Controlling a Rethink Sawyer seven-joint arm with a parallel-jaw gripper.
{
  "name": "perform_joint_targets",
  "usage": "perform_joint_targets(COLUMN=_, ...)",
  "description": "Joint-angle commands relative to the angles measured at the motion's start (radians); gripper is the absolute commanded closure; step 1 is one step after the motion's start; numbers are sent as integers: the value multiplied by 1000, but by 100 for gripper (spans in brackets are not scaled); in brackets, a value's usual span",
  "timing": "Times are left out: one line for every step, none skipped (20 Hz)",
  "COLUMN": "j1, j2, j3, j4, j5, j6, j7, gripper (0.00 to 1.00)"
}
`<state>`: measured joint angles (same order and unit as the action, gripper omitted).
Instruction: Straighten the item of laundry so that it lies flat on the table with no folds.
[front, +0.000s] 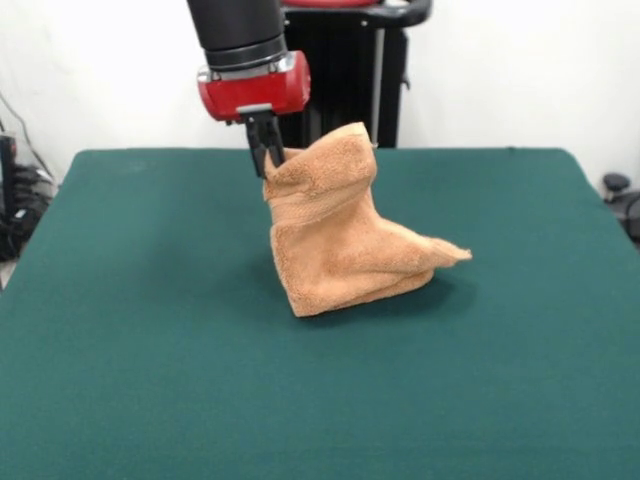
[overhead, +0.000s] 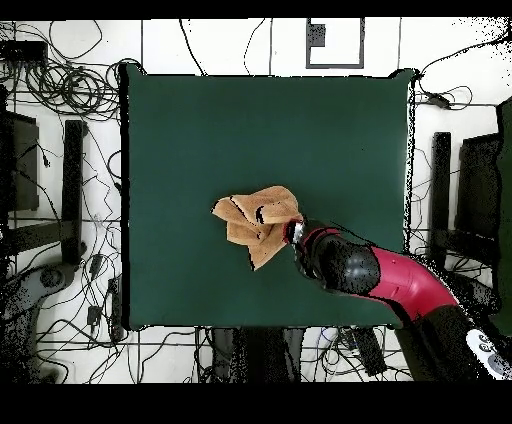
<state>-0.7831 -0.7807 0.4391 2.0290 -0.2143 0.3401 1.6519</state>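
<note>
The orange-tan towel hangs bunched and folded from my gripper, its top corner lifted and its lower part resting on the green table. One corner sticks out to the right on the cloth. My gripper is shut on the towel's upper left corner. In the overhead view the towel is a crumpled heap near the table's middle, and my gripper is at its right side under the red arm.
The robot's black pedestal stands behind the table's far edge. Cables and stands lie on the floor around the table. Green cloth stretches wide on all sides of the towel.
</note>
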Motion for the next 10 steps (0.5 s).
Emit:
perform_joint_targets(j1=30, j2=50, j3=106, j4=-39, j5=-48, j6=127, j7=-71, gripper=100)
perform_joint_targets(j1=32, j2=57, j3=109, j4=-54, j5=-47, j6=143, j7=-79, gripper=100)
perform_joint_targets(j1=38, j2=64, j3=107, j4=-74, j5=-45, j6=169, j7=-89, gripper=100)
perform_joint_targets(j1=39, j2=70, j3=109, j4=-90, j5=-46, j6=186, j7=-99, gripper=100)
perform_joint_targets(j1=40, j2=73, j3=110, j4=-98, j5=-47, j6=197, j7=-105, gripper=100)
perform_joint_targets(j1=38, j2=76, j3=113, j4=-105, j5=-48, j6=203, j7=-111, gripper=100)
perform_joint_targets(j1=34, j2=80, j3=116, j4=-107, j5=-50, j6=206, j7=-114, gripper=100)
perform_joint_targets(j1=30, j2=83, j3=120, j4=-108, j5=-51, j6=207, j7=-116, gripper=100)
perform_joint_targets(j1=26, j2=87, j3=125, j4=-109, j5=-53, j6=208, j7=-118, gripper=100)
perform_joint_targets(j1=22, j2=89, j3=129, j4=-108, j5=-55, j6=204, j7=-118, gripper=100)
